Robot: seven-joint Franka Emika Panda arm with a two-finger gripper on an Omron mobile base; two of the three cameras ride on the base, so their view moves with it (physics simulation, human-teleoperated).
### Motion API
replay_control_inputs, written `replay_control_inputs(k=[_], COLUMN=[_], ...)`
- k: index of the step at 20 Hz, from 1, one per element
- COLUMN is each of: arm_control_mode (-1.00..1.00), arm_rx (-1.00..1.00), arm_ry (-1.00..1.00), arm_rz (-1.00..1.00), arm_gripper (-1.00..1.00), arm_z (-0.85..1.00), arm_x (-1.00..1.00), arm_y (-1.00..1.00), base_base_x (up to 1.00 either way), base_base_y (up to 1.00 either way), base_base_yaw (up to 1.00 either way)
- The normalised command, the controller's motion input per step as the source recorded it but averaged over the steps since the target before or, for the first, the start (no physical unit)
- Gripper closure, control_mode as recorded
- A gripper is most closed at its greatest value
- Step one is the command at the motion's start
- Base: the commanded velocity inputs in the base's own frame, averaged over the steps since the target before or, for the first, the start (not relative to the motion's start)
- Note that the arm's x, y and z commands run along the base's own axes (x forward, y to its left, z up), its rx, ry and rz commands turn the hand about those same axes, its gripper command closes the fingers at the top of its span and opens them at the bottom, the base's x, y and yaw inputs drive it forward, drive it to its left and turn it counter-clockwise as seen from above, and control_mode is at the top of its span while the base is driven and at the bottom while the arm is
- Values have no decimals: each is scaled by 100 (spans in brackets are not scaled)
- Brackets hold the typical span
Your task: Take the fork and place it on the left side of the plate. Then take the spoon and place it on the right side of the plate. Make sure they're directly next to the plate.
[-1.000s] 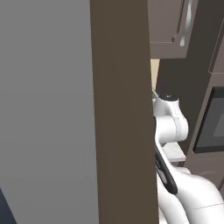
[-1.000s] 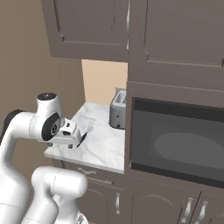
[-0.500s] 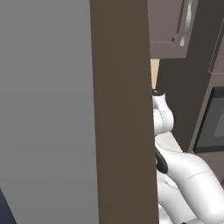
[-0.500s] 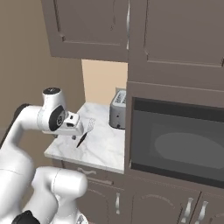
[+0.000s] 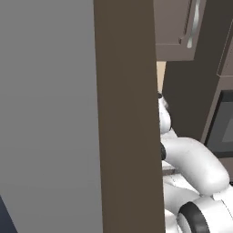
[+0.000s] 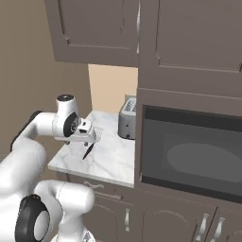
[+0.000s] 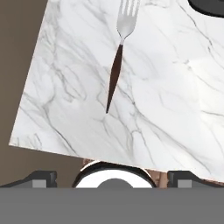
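One fork (image 7: pixel 118 52) lies flat on the marble surface (image 7: pixel 166 105), near its left front corner. Its silvery tines point toward the far side and its dark tapered handle points toward the near edge. In the right base view the fork (image 6: pixel 88 150) shows as a thin dark sliver just below the arm's wrist. Nothing touches it.

The pincer (image 7: pixel 112 177) hangs above the surface's near edge with its jaws spread fully apart, released and holding nothing. Its two dark fingertips (image 7: pixel 41 177) stand wide to either side at the bottom of the hand view, well clear of the fork's handle end. In the right base view the pincer (image 6: pixel 90 137) sits at the end of the bent white arm, over the left part of the surface.

A curved dark rim, the base of the toaster (image 7: pixel 209 5), cuts into the far right corner of the hand view.

One grey toaster (image 6: pixel 126 118) stands at the back of the surface, against the tall cabinet that holds one built-in microwave (image 6: pixel 194 158) with a dark glass door. Brown wall cupboards (image 6: pixel 101 30) hang above. In the left base view a tall brown panel (image 5: pixel 127 113) blocks most of the scene.
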Motion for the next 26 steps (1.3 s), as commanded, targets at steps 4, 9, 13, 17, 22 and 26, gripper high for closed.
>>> replay_control_inputs(k=[4, 9, 13, 17, 22, 26], arm_control_mode=[-100, -100, -100, -100, -100, -100], arm_rx=[0, -1, -2, -1, -3, -4], arm_ry=[0, 0, 0, 1, 2, 7], arm_rz=[0, 0, 0, 0, 0, 0], arm_gripper=[-100, -100, -100, -100, -100, -100], arm_z=[-25, -35, -31, -22, -20, -31], arm_x=[48, 36, 36, 41, 47, 39], arm_y=[0, 0, 0, 0, 6, 9], base_base_x=[0, 0, 0, 0, 0, 0], base_base_y=[0, 0, 0, 0, 0, 0], base_base_yaw=[0, 0, 0, 0, 0, 0])
